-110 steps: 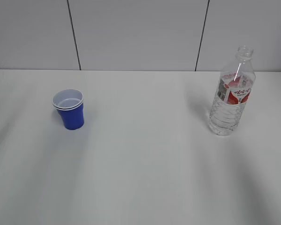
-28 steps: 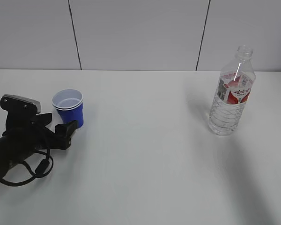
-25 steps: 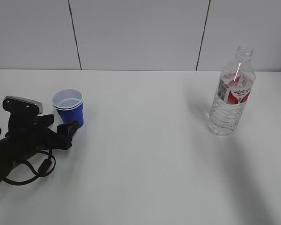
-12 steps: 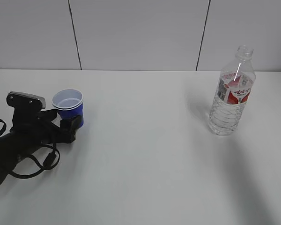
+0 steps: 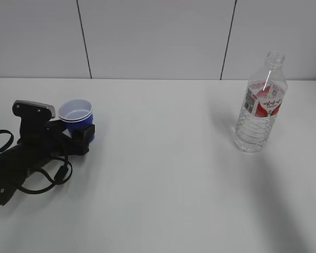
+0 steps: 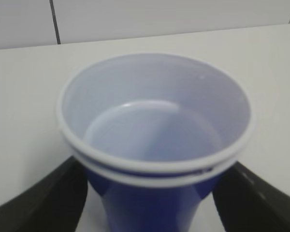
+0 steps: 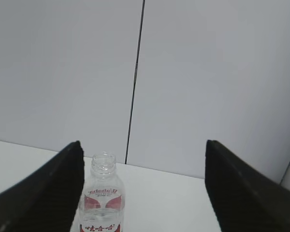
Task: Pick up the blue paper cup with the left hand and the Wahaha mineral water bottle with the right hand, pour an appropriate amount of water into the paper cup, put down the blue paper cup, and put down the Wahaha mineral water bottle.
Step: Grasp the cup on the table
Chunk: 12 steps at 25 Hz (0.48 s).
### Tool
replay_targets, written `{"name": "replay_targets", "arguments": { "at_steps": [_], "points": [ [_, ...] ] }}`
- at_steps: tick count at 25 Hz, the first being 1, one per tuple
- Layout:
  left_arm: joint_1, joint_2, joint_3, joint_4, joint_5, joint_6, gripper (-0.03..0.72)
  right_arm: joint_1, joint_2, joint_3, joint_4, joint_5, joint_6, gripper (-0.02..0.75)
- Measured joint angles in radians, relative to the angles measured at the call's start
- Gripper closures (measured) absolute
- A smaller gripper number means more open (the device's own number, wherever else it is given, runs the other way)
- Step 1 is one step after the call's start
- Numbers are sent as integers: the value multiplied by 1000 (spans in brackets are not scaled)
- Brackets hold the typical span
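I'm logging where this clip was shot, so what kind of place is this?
Probably a lab or test bench: a bare white table against plain grey wall panels, with only a blue paper cup, a Wahaha mineral water bottle and a robot's left hand.

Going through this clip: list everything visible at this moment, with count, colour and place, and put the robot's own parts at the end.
blue paper cup: 1 (white double rim), blue outside, white inside; upright on the left of the table, between the left fingers; no water visible in it.
Wahaha mineral water bottle: 1, clear with a red-and-white label; upright on the right of the table, capless, untouched.
table: 1, white; fills the lower part of the exterior view.
wall: pale grey panels with dark seams; behind the table.
left hand: 1, black with a grey module and loose cables; low at the table's left, fingers on either side of the cup.
right hand: 1, black; seen only in the right wrist view, open, well short of the bottle.
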Motion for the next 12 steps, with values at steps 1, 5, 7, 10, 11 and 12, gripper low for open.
{"name": "replay_targets", "arguments": {
  "at_steps": [1,5,7,10,11,12],
  "points": [
    [0,0,-3,0,0,0,83,0,0,0,0,0,0,150],
    [0,0,-7,0,0,0,83,0,0,0,0,0,0,150],
    [0,0,-7,0,0,0,83,0,0,0,0,0,0,150],
    [0,6,-7,0,0,0,83,0,0,0,0,-1,0,150],
    [0,11,-7,0,0,0,83,0,0,0,0,-1,0,150],
    [0,15,-7,0,0,0,84,0,0,0,0,-2,0,150]
  ]
}}
